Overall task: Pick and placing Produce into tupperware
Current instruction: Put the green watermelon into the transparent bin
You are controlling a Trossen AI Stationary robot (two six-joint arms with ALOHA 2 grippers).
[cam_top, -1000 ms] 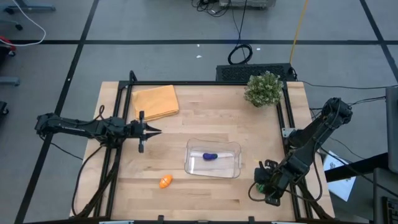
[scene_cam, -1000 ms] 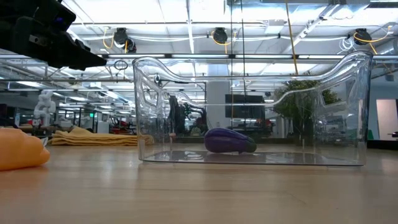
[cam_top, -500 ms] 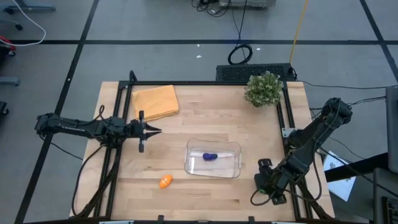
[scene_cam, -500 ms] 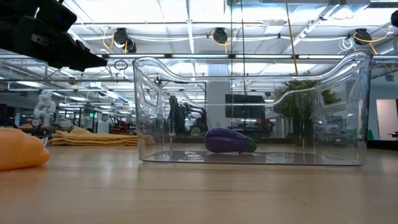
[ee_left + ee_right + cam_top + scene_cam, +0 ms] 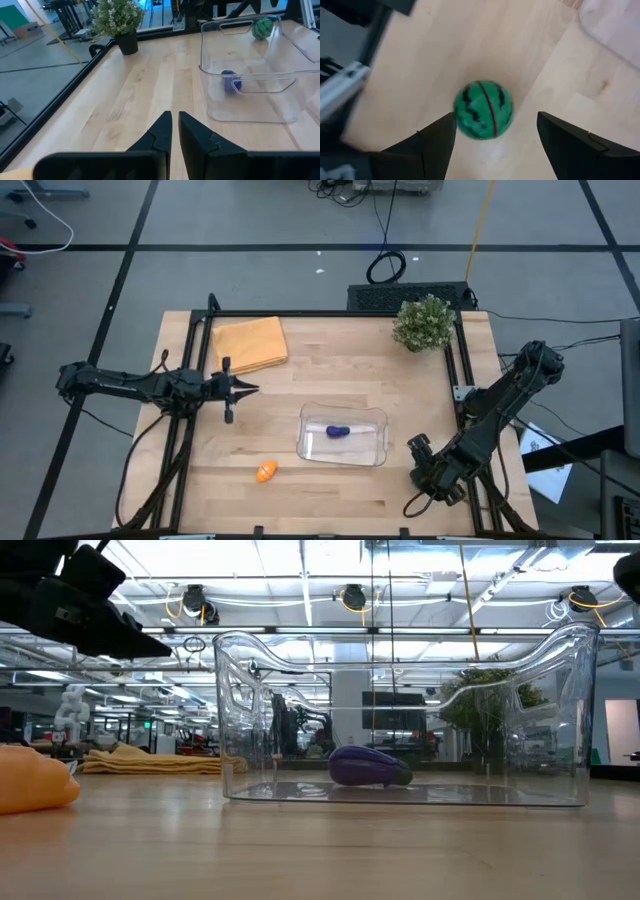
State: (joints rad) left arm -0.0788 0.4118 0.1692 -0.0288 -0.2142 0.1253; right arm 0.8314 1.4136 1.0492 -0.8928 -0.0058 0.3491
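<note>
Right tool: fingers spread wide, empty, over the melon on the table.
Left tool: nearly shut, empty.
Tupperware: holds the eggplant.
Carrot: on table.

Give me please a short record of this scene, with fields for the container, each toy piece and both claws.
container: clear tupperware on the table, right of centre
purple piece: lies inside the tupperware
orange piece: on the table outside the tupperware, near the front edge
green striped ball: on the table beyond the tupperware's right end, not yet gripped
right claw: open, above the green striped ball with a finger on either side
left claw: shut, empty, waits over the table's left side
other things: folded yellow cloth, potted plant
</note>
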